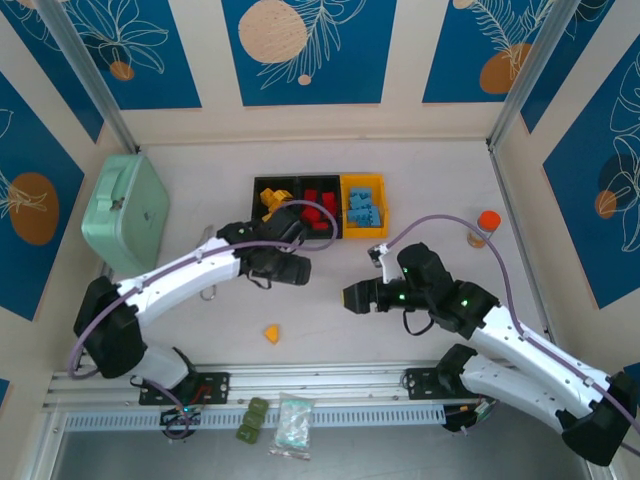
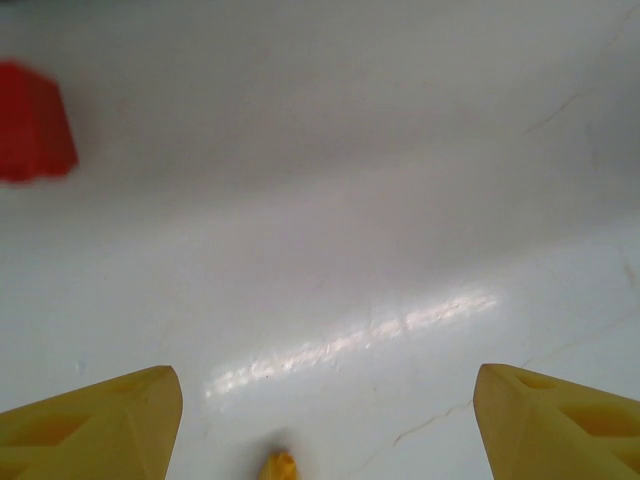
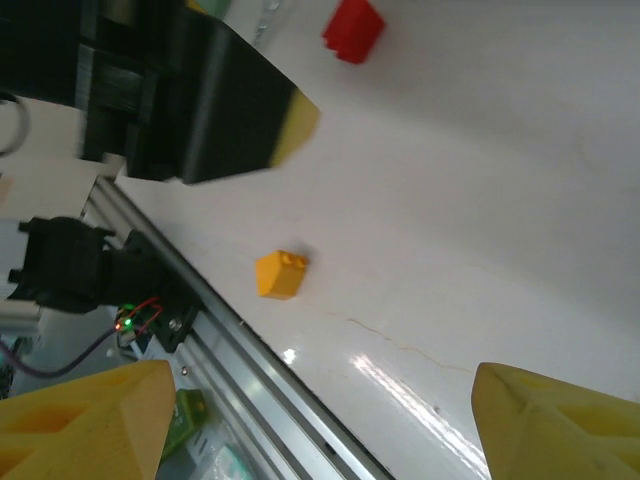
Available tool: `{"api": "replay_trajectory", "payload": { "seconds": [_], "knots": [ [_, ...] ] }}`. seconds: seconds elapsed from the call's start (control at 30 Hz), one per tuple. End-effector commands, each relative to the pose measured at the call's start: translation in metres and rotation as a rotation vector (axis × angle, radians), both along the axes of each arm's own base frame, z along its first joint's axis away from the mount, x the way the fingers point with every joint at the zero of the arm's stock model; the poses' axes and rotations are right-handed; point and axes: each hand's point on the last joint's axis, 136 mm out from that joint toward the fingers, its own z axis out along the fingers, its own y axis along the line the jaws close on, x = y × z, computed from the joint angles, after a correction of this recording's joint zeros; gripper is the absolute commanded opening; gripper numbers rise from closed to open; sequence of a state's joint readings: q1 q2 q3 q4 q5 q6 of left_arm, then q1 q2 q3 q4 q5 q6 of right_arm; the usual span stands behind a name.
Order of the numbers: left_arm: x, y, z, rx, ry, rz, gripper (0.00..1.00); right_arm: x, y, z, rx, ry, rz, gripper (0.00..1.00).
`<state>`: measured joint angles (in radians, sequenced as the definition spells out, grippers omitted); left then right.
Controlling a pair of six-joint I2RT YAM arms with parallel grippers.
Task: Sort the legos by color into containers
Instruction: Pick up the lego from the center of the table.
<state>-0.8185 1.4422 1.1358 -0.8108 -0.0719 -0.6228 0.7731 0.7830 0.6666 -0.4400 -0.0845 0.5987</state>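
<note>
Top view: containers (image 1: 300, 180) sit far-centre on the table (image 1: 430, 175), three bins in a row. The left black one has yellow legos (image 1: 275, 200), the mid black one red, and the yellow-orange one blue, so the colour scheme is set and the job looks mostly done. One yellow lego (image 1: 272, 333) lies loose near the arm bases, well apart from the bins. The left jaws hang just in front of the bins and the right jaws face them from the right w/ a gap between; both are spread w/ nothing gripped, prob. between picks. Mint case (image 1: 125, 210), orange-capped bottle (image 1: 487, 225), olive blocks (image 1: 252, 420) and clear bag (image 1: 292, 428) are non-task and sit at the margins. Left wrist view: yellow fingertips (image 2: 90, 430) are wide apart w/ bare table between them. A red lego (image 2: 35, 122) is upper left, off the jaws' line. A yellow sliver shows at the bottom edge; can't tell what it is. Right wrist view: fingertips (image 3: 80, 420) are released, nothing between. The yellow lego (image 3: 280, 273) is ahead on the table beside the rail (image 3: 230, 345), the red lego (image 3: 353, 28) farther off, w/ the other arm's finger above. Judgement: two strays unsorted, yellow → left black bin, red → mid bin. The left jaws seem aimed at the yellow one and need to centre and descend.
</note>
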Motion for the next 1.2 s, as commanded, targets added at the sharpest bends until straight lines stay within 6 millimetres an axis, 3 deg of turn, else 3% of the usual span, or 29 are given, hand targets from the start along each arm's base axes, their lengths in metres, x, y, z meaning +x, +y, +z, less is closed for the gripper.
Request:
{"api": "replay_trajectory", "payload": {
  "seconds": [0.0,0.23,0.6,0.83,0.93,1.17],
  "knots": [
    [-0.029,0.018,-0.019,-0.015,0.107,0.101,0.76,-0.001,0.015,0.020,0.043,-0.091,0.086,0.78],
    [-0.074,0.039,-0.057,0.020,0.203,0.162,0.77,-0.005,0.017,0.016,0.036,-0.071,0.103,0.79],
    [-0.104,0.040,-0.096,0.097,0.304,0.158,0.74,-0.011,0.016,0.003,0.032,-0.022,0.106,0.79],
    [-0.110,0.039,-0.104,0.092,0.336,0.151,0.59,-0.016,0.012,-0.006,0.014,0.003,0.116,0.78],
    [-0.111,0.036,-0.107,0.092,0.345,0.139,0.43,-0.016,0.009,-0.009,0.007,0.007,0.104,0.79],
    [-0.105,0.038,-0.104,0.112,0.317,0.136,0.25,-0.015,0.008,-0.011,0.008,0.014,0.093,0.79]
  ]
}}
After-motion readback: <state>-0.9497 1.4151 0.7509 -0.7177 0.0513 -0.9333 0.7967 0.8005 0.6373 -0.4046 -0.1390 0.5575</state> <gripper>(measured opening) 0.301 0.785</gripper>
